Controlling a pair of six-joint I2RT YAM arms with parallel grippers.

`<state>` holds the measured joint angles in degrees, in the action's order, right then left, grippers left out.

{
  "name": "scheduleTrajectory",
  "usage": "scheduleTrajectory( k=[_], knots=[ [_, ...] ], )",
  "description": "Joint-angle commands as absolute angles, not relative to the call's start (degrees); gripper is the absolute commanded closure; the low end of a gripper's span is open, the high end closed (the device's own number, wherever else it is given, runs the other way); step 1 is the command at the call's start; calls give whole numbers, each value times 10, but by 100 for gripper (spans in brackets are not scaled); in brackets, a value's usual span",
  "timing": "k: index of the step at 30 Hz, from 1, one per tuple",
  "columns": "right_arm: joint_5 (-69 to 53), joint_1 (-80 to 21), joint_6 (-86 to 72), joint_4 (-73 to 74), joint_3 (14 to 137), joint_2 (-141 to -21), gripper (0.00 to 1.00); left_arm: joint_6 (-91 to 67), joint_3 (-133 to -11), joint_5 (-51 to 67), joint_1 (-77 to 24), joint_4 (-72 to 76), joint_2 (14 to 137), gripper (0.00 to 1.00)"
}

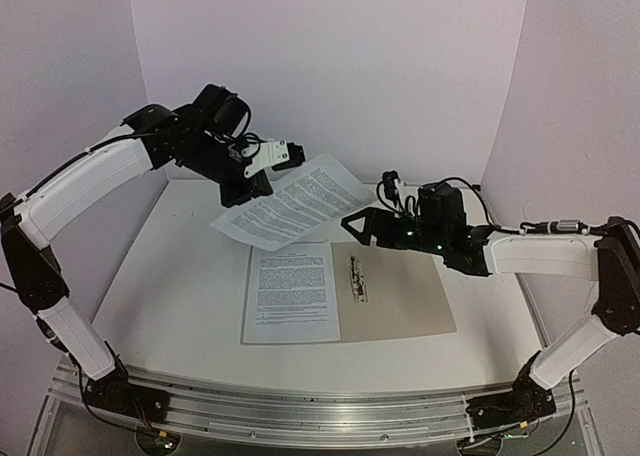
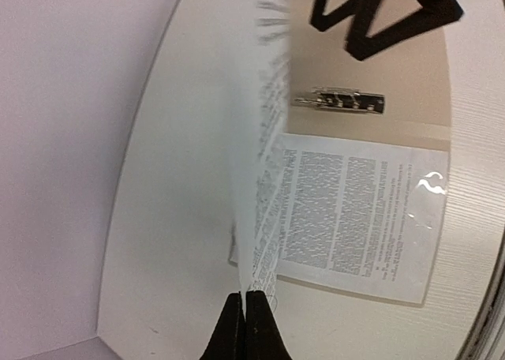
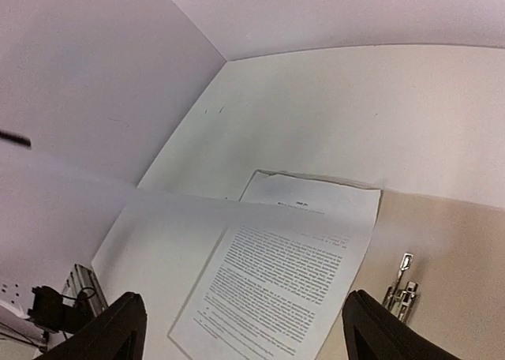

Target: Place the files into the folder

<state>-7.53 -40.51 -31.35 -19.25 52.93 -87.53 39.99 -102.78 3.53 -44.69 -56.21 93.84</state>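
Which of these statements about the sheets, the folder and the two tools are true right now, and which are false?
1. The left tool is shut on a white printed paper sheet held in the air. True.
2. The right tool is clamped on that sheet. False: its jaws stand wide open and hold nothing.
3. The beige cardboard folder lies closed. False: it lies open on the table, and its metal clip is exposed.
4. A second printed sheet lies flat on the folder's left half. True.

Pale lilac walls (image 1: pixel 330 66) enclose a white table (image 1: pixel 180 296), seemingly metal-railed (image 1: pixel 320 416) along its near edge.
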Motion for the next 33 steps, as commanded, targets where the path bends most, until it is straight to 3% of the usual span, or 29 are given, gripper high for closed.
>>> scheduleTrajectory(
  k=[1, 8, 16, 26, 28, 33],
  knots=[
    [-57, -405, -173, -254, 493, -832, 11, 465, -1071, -70, -437, -492, 880, 100],
    [-114, -405, -75, -510, 403, -794, 8, 425, -1113, -4, -438, -484, 853, 100],
    [-147, -405, -96, -717, 422, -883, 7, 392, -1132, 49, -438, -464, 844, 100],
    [-203, -405, -121, -759, 551, -970, 8, 347, -1160, 83, -438, -472, 852, 100],
    [-215, -405, -130, -776, 557, -974, 11, 330, -1159, 88, -438, -473, 852, 100],
    [-286, -404, -186, -799, 589, -989, 55, 251, -1150, 105, -437, -468, 851, 100]
  ],
)
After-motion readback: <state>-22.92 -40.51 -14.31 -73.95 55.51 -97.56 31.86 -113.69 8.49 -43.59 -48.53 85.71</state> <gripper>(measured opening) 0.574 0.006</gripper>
